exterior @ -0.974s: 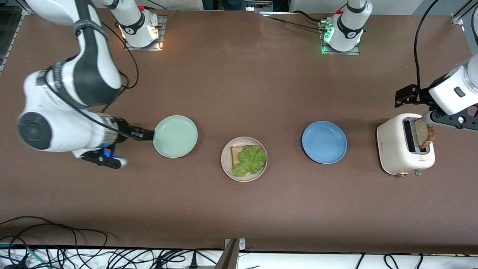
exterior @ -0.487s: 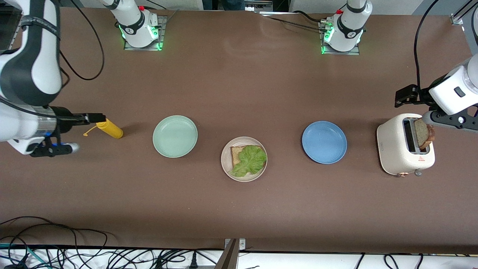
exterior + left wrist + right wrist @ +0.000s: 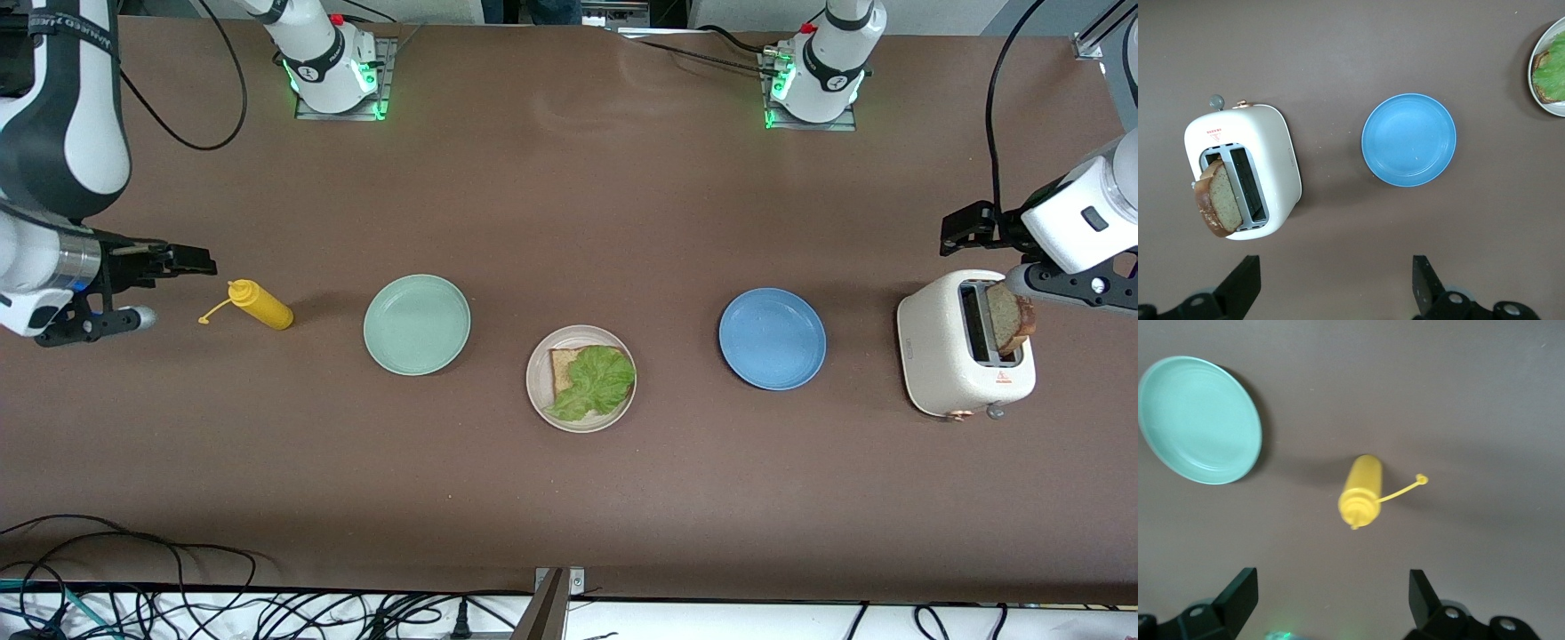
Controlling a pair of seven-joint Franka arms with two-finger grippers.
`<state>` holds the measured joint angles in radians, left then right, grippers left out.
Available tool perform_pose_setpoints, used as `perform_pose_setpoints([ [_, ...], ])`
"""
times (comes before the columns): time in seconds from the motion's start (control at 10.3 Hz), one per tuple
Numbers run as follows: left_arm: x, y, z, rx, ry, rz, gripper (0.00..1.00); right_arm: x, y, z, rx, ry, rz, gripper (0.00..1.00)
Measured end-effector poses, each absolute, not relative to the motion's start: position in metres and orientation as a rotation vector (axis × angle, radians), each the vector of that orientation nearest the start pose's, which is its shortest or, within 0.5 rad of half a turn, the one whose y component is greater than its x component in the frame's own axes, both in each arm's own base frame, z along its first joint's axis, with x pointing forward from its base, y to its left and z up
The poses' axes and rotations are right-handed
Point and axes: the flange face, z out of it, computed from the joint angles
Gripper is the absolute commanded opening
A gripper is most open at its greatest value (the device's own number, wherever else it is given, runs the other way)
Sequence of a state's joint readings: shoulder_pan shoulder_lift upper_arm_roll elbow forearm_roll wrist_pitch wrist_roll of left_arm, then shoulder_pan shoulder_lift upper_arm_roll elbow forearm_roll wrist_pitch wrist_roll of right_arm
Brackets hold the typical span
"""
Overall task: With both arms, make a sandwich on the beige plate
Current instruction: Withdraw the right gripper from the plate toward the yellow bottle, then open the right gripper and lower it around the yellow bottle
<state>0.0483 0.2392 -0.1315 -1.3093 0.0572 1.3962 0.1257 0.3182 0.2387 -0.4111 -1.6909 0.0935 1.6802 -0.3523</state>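
Your right pincer (image 3: 191, 260) hangs released over the table (image 3: 569, 498) by the yellow bottle (image 3: 260, 305). Your left pincer (image 3: 1335, 283) is released too, empty, above the white toaster (image 3: 942, 356) with 1 bread slice (image 3: 1009, 317) standing in it. The beige plate (image 3: 537, 396) carries 1 slice (image 3: 560, 366) under lettuce (image 3: 596, 380), between the mint-green plate (image 3: 417, 324) and the blue plate (image 3: 772, 338)

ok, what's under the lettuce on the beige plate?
One bread slice lies under the lettuce on the beige plate. Only the slice's edge toward the right arm's end shows; the rest is covered.
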Motion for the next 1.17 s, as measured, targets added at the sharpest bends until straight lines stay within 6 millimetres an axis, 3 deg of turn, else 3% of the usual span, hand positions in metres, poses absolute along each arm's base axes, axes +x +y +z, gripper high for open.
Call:
perform_pose_setpoints([
  [0.39,0.607,-0.033,0.593,-3.094,0.313,0.236,1.00,0.545,-0.054,0.411,-2.981,-0.758,0.070,0.99],
  [0.78,0.607,-0.033,0.593,-3.094,0.314,0.236,1.00,0.533,-0.086,0.402,-2.810,-1.192,-0.021,1.00],
  [1.17,0.607,-0.033,0.593,-3.094,0.314,0.236,1.00,0.522,-0.126,0.395,-2.631,-1.349,-0.181,0.99],
])
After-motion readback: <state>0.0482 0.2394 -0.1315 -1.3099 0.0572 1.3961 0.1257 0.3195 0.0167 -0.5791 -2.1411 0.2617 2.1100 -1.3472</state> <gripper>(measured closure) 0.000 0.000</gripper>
